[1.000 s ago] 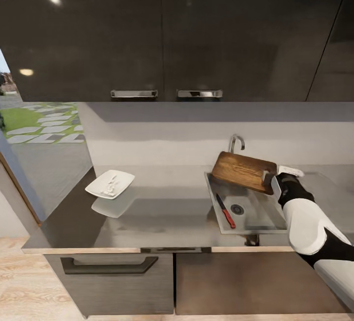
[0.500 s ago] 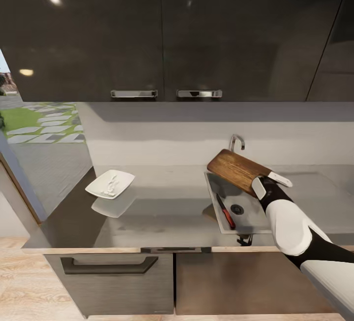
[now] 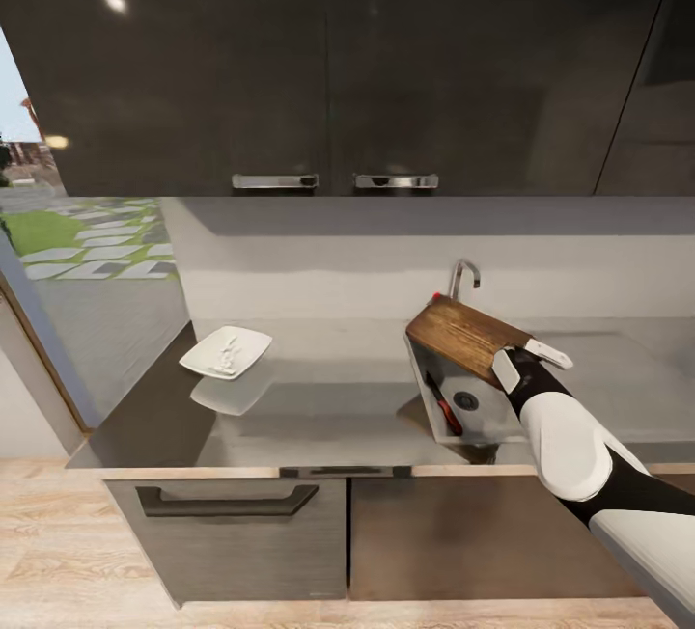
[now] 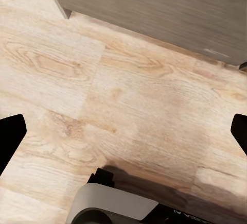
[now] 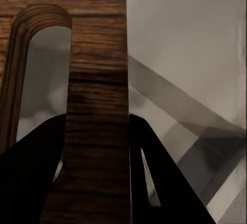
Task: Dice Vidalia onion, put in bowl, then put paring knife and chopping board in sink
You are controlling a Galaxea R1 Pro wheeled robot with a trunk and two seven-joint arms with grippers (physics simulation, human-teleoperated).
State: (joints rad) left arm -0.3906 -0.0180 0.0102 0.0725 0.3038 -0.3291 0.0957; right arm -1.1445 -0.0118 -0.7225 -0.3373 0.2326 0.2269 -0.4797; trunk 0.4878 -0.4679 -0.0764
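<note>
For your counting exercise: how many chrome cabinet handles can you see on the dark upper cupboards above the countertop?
2. One chrome handle sits at the left door's lower edge; the other chrome handle is right beside it on the next door. Doors farther right may carry more.

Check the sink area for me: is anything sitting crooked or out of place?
The chopping board is tilted over the sink, not lying flat; the right hand grips it by the end with the handle slot. The knife lies in the basin. Nothing looks spilled.

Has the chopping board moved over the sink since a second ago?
Yes. The chopping board, held by the right gripper, has swung leftward across the sink and now tilts more steeply over its near-tap end.
</note>
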